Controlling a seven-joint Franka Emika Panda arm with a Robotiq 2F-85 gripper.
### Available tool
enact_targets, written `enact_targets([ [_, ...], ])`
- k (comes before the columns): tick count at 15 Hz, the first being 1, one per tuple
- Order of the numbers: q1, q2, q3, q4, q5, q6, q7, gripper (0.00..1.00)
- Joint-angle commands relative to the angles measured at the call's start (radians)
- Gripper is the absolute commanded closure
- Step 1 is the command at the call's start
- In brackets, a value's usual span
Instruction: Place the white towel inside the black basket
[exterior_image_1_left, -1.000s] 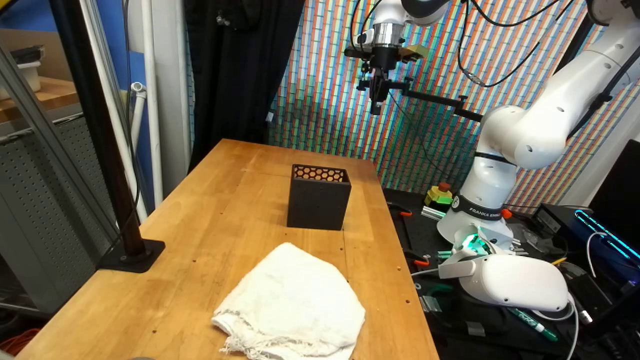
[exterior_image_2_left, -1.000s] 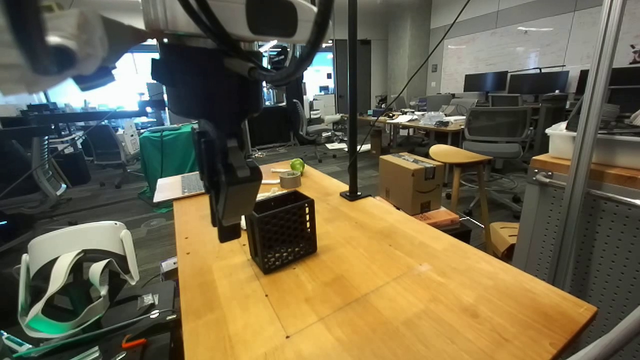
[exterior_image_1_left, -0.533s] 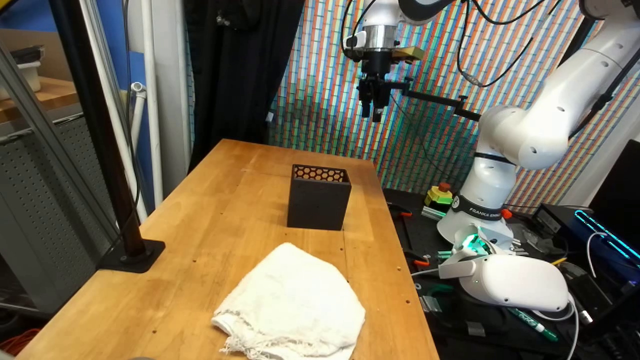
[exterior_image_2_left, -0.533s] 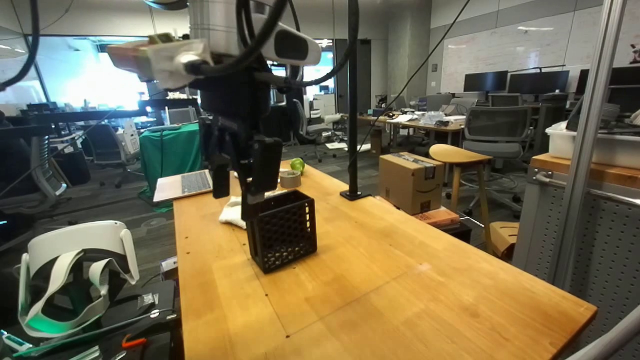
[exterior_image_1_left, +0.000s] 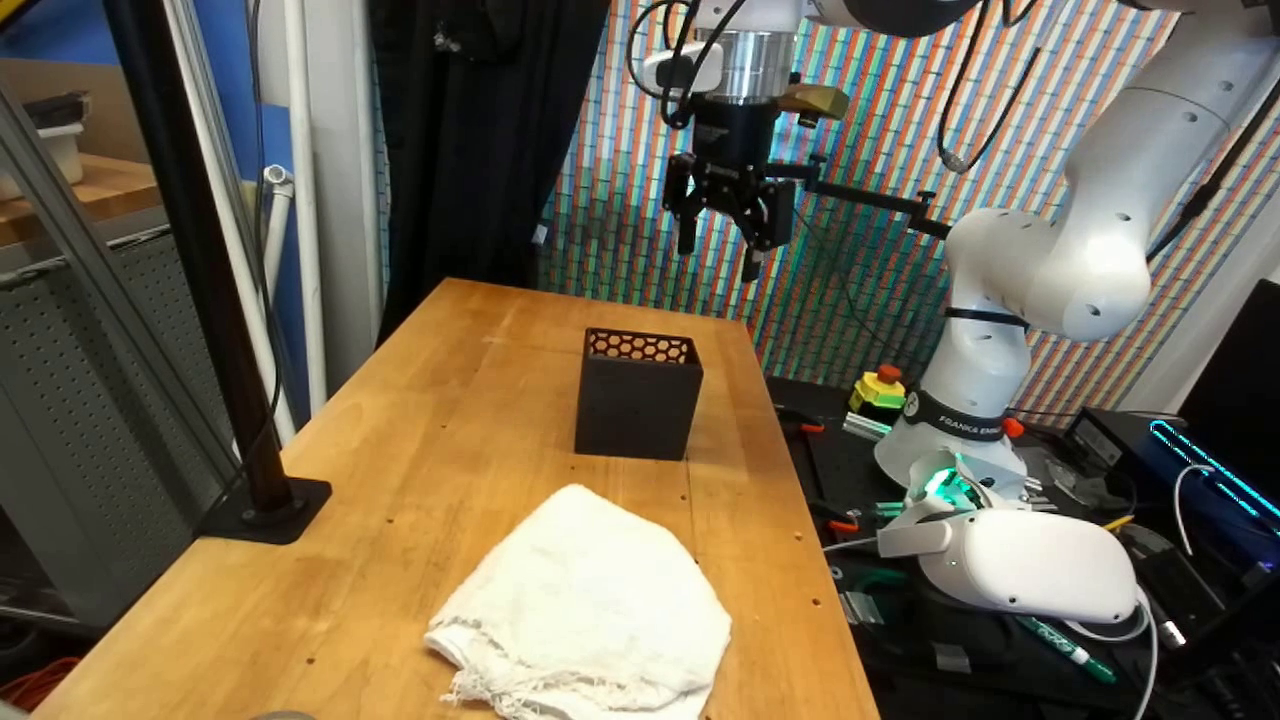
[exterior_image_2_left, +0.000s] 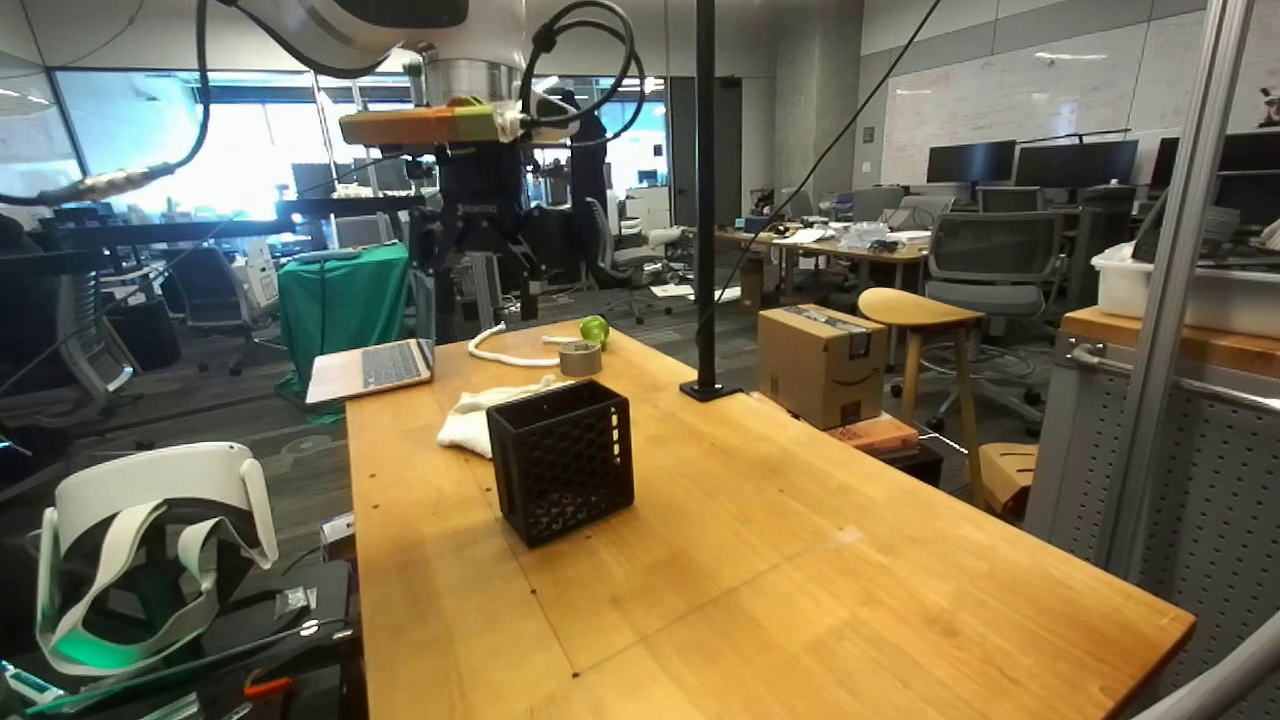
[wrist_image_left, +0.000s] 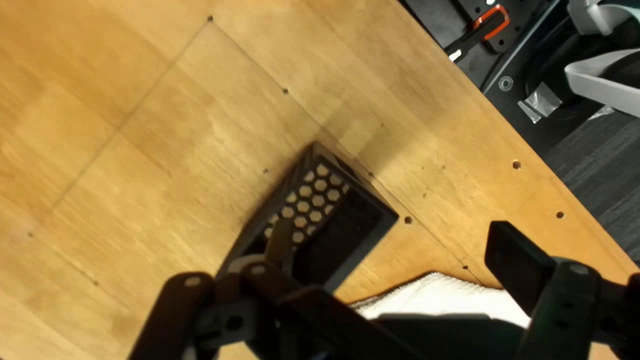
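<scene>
While the white towel (exterior_image_1_left: 585, 610) lies untouched, gripper (exterior_image_1_left: 720, 256) aloft, fingers (wrist_image_left: 517, 265) spread wide

Frayed, loosely folded white towel (exterior_image_1_left: 590, 600) just beside the upright, open-topped black basket (exterior_image_1_left: 637, 408).

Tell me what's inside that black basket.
In the wrist view, honeycomb and a dark surface show inside the basket. The gripper covers one end, so that part can't be seen.
</scene>
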Motion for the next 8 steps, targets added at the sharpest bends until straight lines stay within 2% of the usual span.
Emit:
enact_targets([
  [1, 0.054, 0.096, 0.069, 0.086, -0.016, 0.052, -0.067, 0.0],
  [5, 0.094, 0.174, 0.126, 0.099, -0.006, 0.141, -0.186, 0.0],
  [7, 0.092, 0.202, 0.132, 0.106, -0.01, 0.142, -0.288, 0.0],
  [8, 0.083, 0.167, 0.145, 0.071, -0.001, 0.136, -0.197, 0.0],
])
